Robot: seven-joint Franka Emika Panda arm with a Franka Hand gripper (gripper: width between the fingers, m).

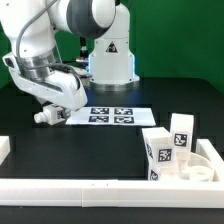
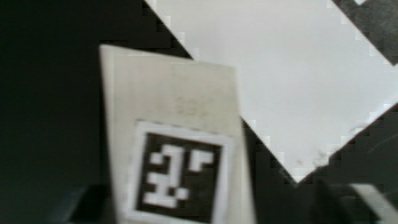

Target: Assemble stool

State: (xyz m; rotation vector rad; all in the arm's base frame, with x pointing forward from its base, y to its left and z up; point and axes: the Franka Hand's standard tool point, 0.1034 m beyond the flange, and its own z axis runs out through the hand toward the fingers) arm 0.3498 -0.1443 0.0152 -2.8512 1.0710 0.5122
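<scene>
The round white stool seat (image 1: 197,172) lies at the exterior view's right with two white tagged legs (image 1: 158,156) (image 1: 180,133) standing beside it. A third white leg (image 2: 175,120) with a black-and-white tag lies under my gripper (image 2: 222,206). In the exterior view the gripper (image 1: 44,117) is low over the table at the left with this leg (image 1: 52,114) at its tips. The jaws stand apart. One dark finger (image 2: 75,205) is next to the leg. The other finger (image 2: 366,200) is well clear of it.
The marker board (image 1: 110,115) lies on the black table just right of the gripper, and shows in the wrist view (image 2: 294,70). Long white rails (image 1: 70,190) run along the front edge and round the seat. The robot base (image 1: 108,50) stands behind.
</scene>
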